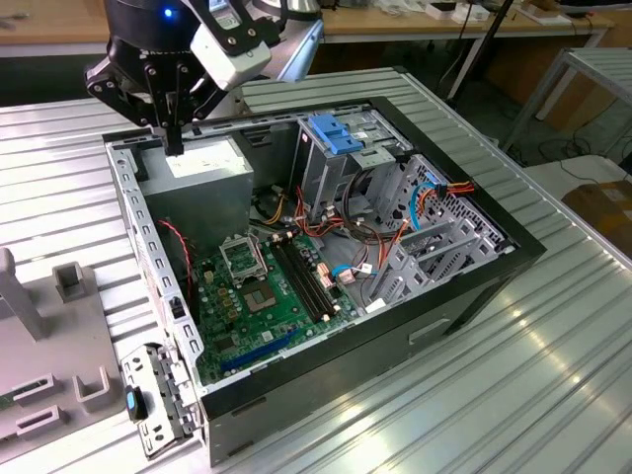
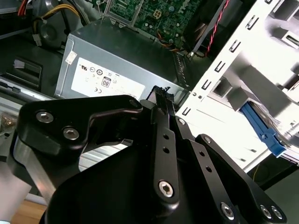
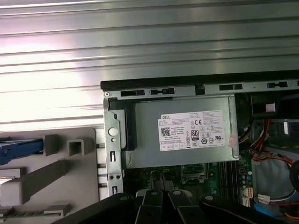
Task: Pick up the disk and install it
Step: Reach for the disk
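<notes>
My gripper [image 1: 174,138] hangs over the back corner of the open computer case [image 1: 474,296], at the exterior view's left. Its tip is just above the grey power-supply box [image 1: 202,183]. The two black fingers [image 2: 163,100] meet at their tips with nothing between them, so it is shut. In the first wrist view the gripper [image 3: 161,179] points down beside the labelled box [image 3: 187,135]. A blue plastic rail [image 3: 18,149] [image 2: 261,128] lies on a grey fixture [image 3: 56,186] outside the case. It seems to belong to the disk, whose silver body is partly in view beside it.
A metal drive cage with a blue bracket [image 1: 341,133] stands at the far side of the case. The green motherboard [image 1: 267,296] and loose red and orange cables [image 1: 434,197] lie inside. The grey fixture [image 1: 59,375] sits on the ribbed metal table [image 1: 513,395], next to the case's rear wall [image 1: 148,267].
</notes>
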Robot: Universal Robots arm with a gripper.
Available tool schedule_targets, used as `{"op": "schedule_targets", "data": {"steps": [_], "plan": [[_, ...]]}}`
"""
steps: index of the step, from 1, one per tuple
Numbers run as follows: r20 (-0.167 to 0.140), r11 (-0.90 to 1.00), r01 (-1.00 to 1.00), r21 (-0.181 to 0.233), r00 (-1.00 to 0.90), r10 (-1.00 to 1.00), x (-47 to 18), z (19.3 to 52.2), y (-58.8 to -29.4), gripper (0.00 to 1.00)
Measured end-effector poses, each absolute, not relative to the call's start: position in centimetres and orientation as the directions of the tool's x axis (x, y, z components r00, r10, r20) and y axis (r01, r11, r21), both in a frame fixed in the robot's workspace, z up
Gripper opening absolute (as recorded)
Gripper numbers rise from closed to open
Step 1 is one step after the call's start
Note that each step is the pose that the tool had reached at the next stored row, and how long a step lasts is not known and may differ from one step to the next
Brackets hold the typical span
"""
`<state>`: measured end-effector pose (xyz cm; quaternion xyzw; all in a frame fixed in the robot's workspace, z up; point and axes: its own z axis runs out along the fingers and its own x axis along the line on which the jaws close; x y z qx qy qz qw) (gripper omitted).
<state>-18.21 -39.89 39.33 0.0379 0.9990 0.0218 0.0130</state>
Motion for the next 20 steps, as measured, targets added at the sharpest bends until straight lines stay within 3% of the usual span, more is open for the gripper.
{"op": "schedule_targets", "data": {"steps": [20], "plan": [[-0.024, 0.996, 0.075, 0.044, -0.997, 0.076, -20.1, 39.3, -39.9, 0.11]]}}
